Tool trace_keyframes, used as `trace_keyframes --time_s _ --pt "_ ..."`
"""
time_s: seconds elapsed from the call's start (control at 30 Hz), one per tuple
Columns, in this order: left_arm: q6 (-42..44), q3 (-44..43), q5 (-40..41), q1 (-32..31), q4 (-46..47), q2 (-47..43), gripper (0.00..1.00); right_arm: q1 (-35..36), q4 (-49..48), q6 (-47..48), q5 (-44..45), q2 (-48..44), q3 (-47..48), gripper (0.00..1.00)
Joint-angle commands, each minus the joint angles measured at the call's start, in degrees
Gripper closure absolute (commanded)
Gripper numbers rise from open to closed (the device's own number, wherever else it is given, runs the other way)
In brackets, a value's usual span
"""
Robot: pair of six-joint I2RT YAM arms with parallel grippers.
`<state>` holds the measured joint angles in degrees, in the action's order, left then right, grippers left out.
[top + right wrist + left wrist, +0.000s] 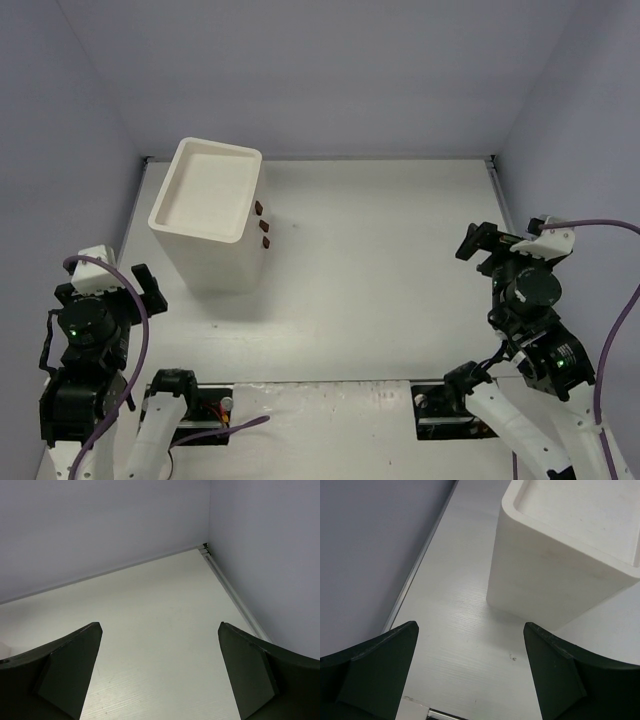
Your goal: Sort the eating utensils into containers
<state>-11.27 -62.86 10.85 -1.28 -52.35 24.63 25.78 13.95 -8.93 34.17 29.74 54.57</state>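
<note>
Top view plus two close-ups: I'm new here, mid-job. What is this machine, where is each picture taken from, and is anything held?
Two robot arms are bolted at the near edge of a white table: left arm, right arm. The top view looks down from above and behind them; each close-up comes from a camera on one wrist, its dark jaws at the bottom. On the table stands a white cabinet with three brown knobs. Both jaws stand open, empty. No utensils show.
</note>
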Motion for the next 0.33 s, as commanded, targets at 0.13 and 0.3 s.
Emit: trace_keyframes --time_s 0.13,0.3 --pt "-1.91 -0.07 1.55 -0.13 2.87 3.57 0.16 2.63 -2.79 -0.12 1.03 0.32 1.35 0.00" --pt "-2.17 0.18 1.39 -0.13 3.04 4.96 0.16 3.54 -2.70 -0.12 -0.02 0.49 1.49 0.00"
